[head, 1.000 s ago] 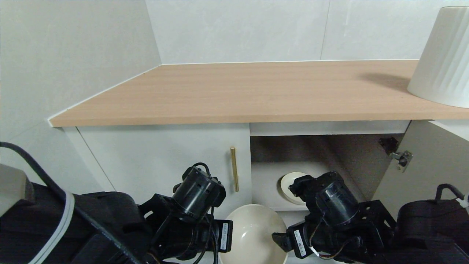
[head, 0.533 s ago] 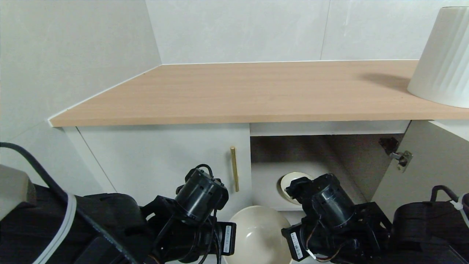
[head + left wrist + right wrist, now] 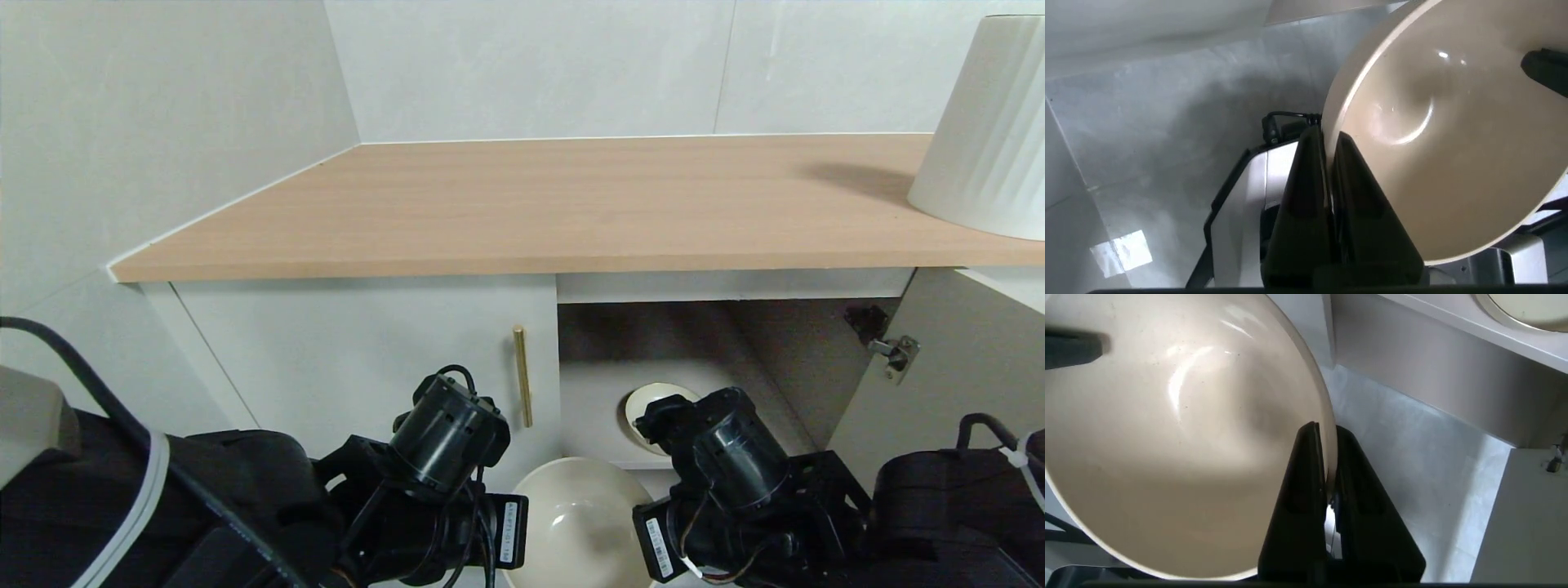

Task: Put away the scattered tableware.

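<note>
Cream bowl (image 3: 575,523) hung before the open cabinet (image 3: 653,335), rim pinched between the fingers of left gripper (image 3: 1327,140) and right gripper (image 3: 1325,434).

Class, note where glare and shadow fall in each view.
Head view: the white ribbed lampshade shadows the wooden countertop, and the open cabinet is dim inside. Left wrist view: glints inside the glossy cream ceramic bowl. Right wrist view: curved highlights streak that bowl.

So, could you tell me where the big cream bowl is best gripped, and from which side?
By its thin rim, from both sides: the bowl is too wide and smooth-walled elsewhere. The left pincer pinches the left edge and the right pincer the right edge, one finger inside, one outside.
</note>
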{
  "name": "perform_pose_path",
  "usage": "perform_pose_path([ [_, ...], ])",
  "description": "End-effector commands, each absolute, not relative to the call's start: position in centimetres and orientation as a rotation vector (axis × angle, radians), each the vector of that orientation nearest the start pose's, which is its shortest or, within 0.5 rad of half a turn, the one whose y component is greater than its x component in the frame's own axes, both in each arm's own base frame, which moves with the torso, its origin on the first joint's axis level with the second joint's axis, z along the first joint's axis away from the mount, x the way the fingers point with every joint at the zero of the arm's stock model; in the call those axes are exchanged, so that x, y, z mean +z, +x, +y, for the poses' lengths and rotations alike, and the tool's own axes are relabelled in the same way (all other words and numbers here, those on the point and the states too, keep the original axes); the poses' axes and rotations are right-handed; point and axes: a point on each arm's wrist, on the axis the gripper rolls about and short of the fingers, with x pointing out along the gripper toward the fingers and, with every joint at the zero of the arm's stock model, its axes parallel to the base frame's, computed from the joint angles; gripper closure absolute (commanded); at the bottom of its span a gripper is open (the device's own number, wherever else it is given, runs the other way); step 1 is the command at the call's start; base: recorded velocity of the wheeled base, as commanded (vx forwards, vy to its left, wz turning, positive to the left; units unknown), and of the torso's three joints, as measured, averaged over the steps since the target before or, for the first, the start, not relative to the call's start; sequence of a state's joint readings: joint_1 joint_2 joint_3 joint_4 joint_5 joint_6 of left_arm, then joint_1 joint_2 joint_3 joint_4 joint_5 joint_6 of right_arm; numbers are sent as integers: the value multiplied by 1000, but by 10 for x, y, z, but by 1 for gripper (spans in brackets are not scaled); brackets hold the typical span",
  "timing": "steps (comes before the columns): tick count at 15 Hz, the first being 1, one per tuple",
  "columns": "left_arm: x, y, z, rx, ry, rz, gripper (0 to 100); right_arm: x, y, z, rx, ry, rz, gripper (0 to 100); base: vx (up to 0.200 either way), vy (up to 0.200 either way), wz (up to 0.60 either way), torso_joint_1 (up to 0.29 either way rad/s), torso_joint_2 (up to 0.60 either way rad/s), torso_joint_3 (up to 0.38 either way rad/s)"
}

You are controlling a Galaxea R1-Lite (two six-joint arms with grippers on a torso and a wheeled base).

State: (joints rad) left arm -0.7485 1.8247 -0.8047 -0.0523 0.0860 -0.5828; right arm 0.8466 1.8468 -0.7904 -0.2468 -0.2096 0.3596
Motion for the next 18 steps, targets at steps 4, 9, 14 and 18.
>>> perform_pose_path([
  [4, 97, 213, -195, -321, -123, 1031, 0, 97, 205, 225, 449, -91, 805, 100, 0, 0, 0, 0, 0, 0],
  [9, 97, 213, -196, -320, -124, 1028, 0, 93, 207, 225, 434, -101, 810, 100, 0, 0, 0, 0, 0, 0],
  [14, 97, 213, -195, -320, -124, 1026, 0, 91, 214, 220, 405, -101, 814, 100, 0, 0, 0, 0, 0, 0],
  [18, 100, 212, -194, -321, -127, 1019, 0, 78, 258, 197, 255, -38, 836, 100, 0, 0, 0, 0, 0, 0],
])
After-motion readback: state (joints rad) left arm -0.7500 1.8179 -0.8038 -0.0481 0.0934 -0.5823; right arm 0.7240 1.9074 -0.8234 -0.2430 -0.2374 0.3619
